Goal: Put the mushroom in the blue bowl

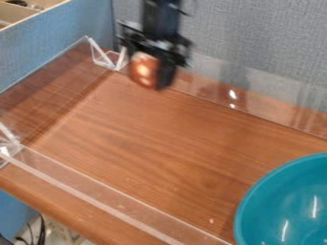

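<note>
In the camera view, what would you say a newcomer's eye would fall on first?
Probably the big glossy teal-blue bowl, cut off by the lower right corner of the picture. Next, likely the blurred dark end effector near the top, with the orange-brown mushroom at its tip, over the far part of the brown table.

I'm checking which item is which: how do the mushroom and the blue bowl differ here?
The mushroom is orange-brown with pale marks; the bowl is teal-blue. The mushroom is small, while the bowl is far larger. The mushroom is up at the dark tool near the far edge; the bowl sits at the near right, partly out of view.
</note>
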`<control>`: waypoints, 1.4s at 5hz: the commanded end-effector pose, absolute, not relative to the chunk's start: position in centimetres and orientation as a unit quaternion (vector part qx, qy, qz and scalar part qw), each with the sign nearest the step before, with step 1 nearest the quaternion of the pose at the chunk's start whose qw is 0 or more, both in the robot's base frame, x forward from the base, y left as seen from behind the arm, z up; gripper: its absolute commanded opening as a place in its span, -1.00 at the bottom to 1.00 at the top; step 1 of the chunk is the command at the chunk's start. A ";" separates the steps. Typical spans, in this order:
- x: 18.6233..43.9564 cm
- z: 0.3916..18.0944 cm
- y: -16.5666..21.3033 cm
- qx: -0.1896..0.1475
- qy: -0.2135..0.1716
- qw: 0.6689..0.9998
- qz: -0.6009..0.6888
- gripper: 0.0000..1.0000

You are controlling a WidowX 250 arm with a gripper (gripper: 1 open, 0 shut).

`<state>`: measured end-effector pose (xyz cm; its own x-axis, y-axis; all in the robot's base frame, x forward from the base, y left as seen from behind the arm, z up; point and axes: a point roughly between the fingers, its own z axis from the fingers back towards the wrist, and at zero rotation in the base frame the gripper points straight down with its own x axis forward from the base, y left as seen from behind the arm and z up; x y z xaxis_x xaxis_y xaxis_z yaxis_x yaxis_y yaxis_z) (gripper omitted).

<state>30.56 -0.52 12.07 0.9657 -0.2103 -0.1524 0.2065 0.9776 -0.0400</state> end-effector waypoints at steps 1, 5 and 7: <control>30.4 13.3 -4.5 -0.010 0.051 0.990 -0.134 -1.00; 30.8 16.6 -5.8 -0.027 0.009 0.986 -0.167 -1.00; 28.8 15.2 -5.0 -0.038 0.024 0.984 -0.174 -1.00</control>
<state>28.84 -5.38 12.82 0.9271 -0.3575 -0.1122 0.3468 0.9321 -0.1042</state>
